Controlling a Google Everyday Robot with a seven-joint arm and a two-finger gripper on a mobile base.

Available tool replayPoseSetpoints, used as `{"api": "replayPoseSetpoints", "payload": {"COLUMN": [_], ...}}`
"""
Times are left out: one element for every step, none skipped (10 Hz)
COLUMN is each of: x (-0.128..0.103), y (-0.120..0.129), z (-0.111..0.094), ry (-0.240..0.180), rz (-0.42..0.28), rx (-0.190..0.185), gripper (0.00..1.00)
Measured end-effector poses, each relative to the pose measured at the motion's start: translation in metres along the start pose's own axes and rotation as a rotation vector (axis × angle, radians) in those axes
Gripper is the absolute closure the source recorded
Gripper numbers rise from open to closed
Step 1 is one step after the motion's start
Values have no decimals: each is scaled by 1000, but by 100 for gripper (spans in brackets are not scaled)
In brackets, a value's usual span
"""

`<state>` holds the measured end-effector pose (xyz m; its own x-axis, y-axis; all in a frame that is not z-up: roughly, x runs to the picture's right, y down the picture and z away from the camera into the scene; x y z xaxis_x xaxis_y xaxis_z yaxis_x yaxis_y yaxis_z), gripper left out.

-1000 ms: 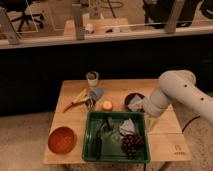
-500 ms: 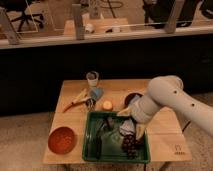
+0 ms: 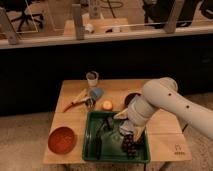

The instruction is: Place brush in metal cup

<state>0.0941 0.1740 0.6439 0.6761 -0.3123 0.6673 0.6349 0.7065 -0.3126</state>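
The brush [image 3: 99, 137], slim and dark, lies lengthwise in the left half of the green tray [image 3: 89, 150]. At the table's back edge, well behind the tray, the small clear plastic cup [image 3: 92, 78] stands upright. My white arm reaches in from the right. Its gripper [image 3: 130, 131] hangs open over the right half of the tray, above a pale item and a bunch of dark grapes [image 3: 129, 146]. It holds nothing and is to the right of the brush.
A red bowl [image 3: 62, 139] sits at the front left of the wooden table [image 3: 165, 147]. An orange-and-tan utensil [image 3: 75, 100], a blue object [image 3: 95, 93], an orange fruit [image 3: 107, 105] and a dark plate [image 3: 129, 98] lie between cup and tray.
My arm has swung left and down from the table's right side, bringing the gripper over the right half of the green tray. The objects have not moved.
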Motion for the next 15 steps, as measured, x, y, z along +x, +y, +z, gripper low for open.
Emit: {"api": "replayPoseSetpoints", "payload": {"x": [1, 3, 6, 6, 0, -5, -10, -11, -11, -10, -9, -9, -10, -10, -10], "y": [-1, -10, -20, -34, -52, -65, -77, -82, -86, -86, -85, -86, -86, -86, -86], "z": [1, 5, 9, 16, 28, 38, 50, 61, 68, 69, 68, 68, 69, 69, 69], "ry": [17, 71, 109, 152, 187, 220, 248, 259, 265, 266, 268, 268, 267, 267, 266], "rz": [7, 11, 4, -15, -44, -62, -83, -101, -118, -118, -116, -117, -119, -119, -119], "rx": [-1, -5, -3, 1, 9, 20, 31, 33, 32, 31, 32, 31, 31, 31, 31], "gripper": [20, 20, 20, 20, 20, 20, 20, 20, 20, 20, 20, 20, 20, 20, 20]}}
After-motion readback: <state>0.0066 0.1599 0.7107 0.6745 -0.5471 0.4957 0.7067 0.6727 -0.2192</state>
